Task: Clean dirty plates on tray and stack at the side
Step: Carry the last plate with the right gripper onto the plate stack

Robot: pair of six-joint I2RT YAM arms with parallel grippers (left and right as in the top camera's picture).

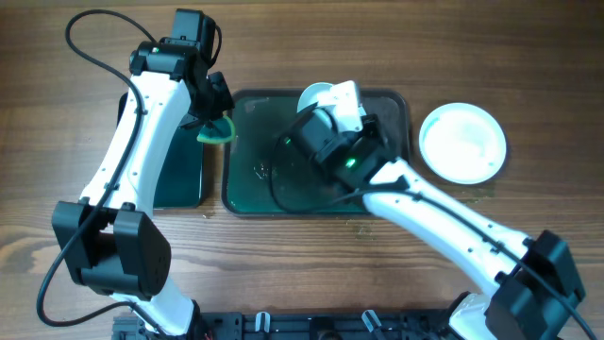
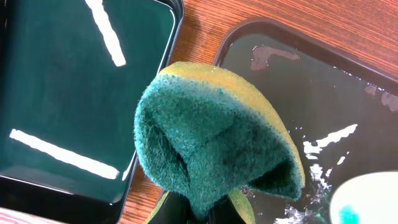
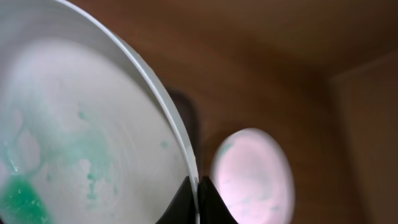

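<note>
- The right claw (image 3: 198, 186) is pinched on the rim of the smeared plate (image 3: 74, 137), above the tray (image 1: 283, 189); wiping is judged unfinished.
- The sponge (image 2: 211, 143) is clamped in the left claw (image 1: 215, 118).
- One white plate (image 1: 462, 142) is set toward the right edge of the bench (image 1: 57, 283).

overhead: bright, even, soft shadows | left wrist: sharp, glare streaks on black-rimmed tray (image 2: 56, 81) | right wrist: dim, plate (image 3: 81, 124) blurred

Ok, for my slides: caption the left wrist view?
Folded sponge held between the narrow tray and the wet large tray, a green-smeared plate at the corner.
</note>
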